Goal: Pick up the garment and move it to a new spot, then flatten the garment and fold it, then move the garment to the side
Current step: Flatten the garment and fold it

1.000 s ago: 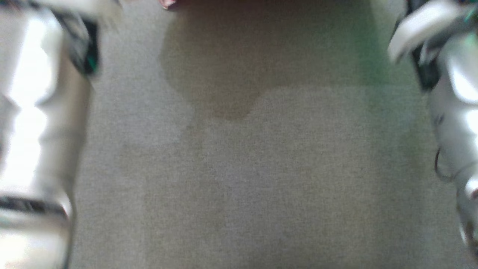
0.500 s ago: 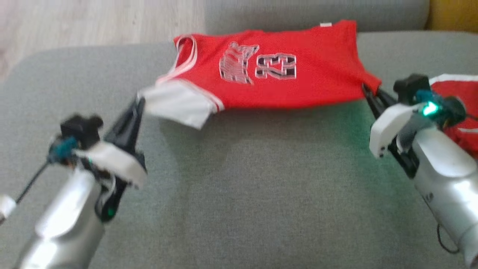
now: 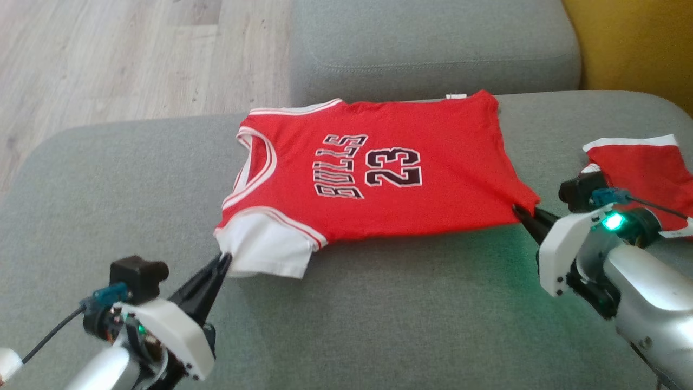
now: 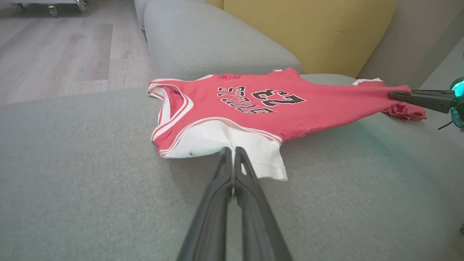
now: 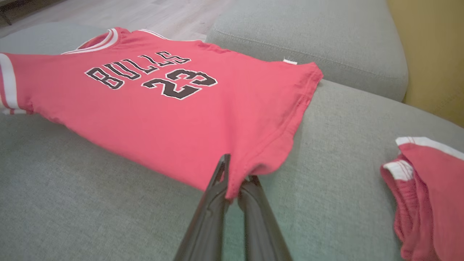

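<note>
The garment [image 3: 379, 179] is a red jersey with white sleeves, "BULLS 23" on its chest, stretched out just above the grey sofa seat [image 3: 379, 314]. My left gripper [image 3: 224, 261] is shut on the edge of the white sleeve [image 4: 232, 139] at the near left. My right gripper [image 3: 518, 210] is shut on the jersey's near bottom corner [image 5: 235, 181] at the right. The near edge of the garment [image 4: 308, 119] hangs taut between the two grippers, while its far edge rests by the backrest.
Another red piece of clothing with white trim [image 3: 644, 168] lies on the seat at the right, behind my right wrist. The grey backrest cushion [image 3: 433, 49] runs behind the jersey. Wooden floor [image 3: 108, 59] lies beyond the sofa's left end, and a yellow cushion [image 3: 639, 43] at the far right.
The head camera has swung up from the bare seat to the jersey. Both grippers keep their hold; the jersey now lies lower and flatter on the seat.
</note>
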Controlling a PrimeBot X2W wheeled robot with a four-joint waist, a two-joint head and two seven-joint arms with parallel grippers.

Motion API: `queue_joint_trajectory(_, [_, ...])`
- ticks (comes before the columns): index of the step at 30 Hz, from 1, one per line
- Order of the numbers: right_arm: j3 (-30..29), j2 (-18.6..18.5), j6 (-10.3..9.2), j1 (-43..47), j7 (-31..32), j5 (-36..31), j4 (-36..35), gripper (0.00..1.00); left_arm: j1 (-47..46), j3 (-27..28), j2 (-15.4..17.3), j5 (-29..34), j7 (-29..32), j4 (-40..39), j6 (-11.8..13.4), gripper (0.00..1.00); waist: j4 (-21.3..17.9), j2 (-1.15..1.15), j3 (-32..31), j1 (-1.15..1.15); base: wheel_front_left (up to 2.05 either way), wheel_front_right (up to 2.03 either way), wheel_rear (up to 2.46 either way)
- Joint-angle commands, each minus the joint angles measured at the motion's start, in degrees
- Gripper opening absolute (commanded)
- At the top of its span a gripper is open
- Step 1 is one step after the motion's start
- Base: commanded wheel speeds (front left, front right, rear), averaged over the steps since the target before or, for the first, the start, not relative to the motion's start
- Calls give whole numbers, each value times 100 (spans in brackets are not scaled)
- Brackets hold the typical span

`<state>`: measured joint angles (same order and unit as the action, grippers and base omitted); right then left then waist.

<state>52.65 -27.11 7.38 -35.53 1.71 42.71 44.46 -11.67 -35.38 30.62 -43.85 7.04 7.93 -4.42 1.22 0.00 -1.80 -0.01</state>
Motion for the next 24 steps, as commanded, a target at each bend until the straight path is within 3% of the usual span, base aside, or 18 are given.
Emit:
queue_joint_trajectory(1, [84, -239, 11, 35, 109, 176, -250, 0, -153, 251, 325, -151, 179, -378, 71, 0, -49, 0, -58, 1, 0, 0, 0])
queue_joint_trajectory(9, [247, -645, 11, 305, 749, 906, -913, 0, 380, 382, 805, -706, 816, -1127, 240, 0, -149, 0, -116, 1, 0, 0, 0])
queue_joint_trajectory(13, [212, -753, 11, 287, 780, 969, -1049, 0, 313, 472, 775, -792, 811, -1223, 297, 0, -157, 0, -62, 1, 0, 0, 0])
queue_joint_trajectory(24, [-202, -468, 11, -105, 982, 1058, -869, 0, -557, 482, 739, -457, 996, -887, 361, 0, -244, 0, 486, 1, 0, 0, 0])
